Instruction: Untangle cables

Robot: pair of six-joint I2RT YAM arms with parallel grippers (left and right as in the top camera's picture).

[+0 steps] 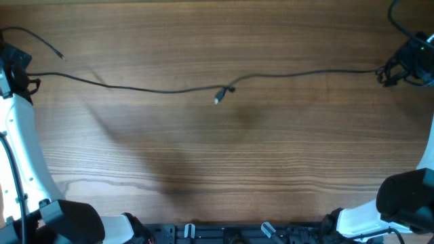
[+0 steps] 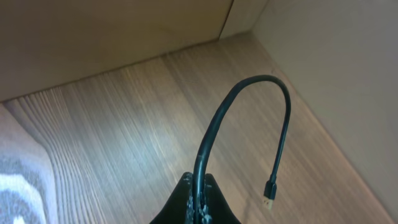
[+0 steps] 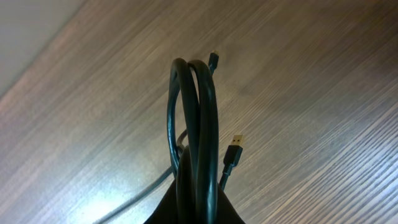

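The cables lie in a long line across the far part of the bench, drawn out between the two arms, with a small knot and a pale plug near the middle. Holding the ends apart like this probably serves to show where the strands cross. The left gripper is closed on one cord, whose free end arches over to a small plug. The right gripper is clamped on several bunched loops, with a gold-tipped connector beside them. No brand, label or writing can be read.
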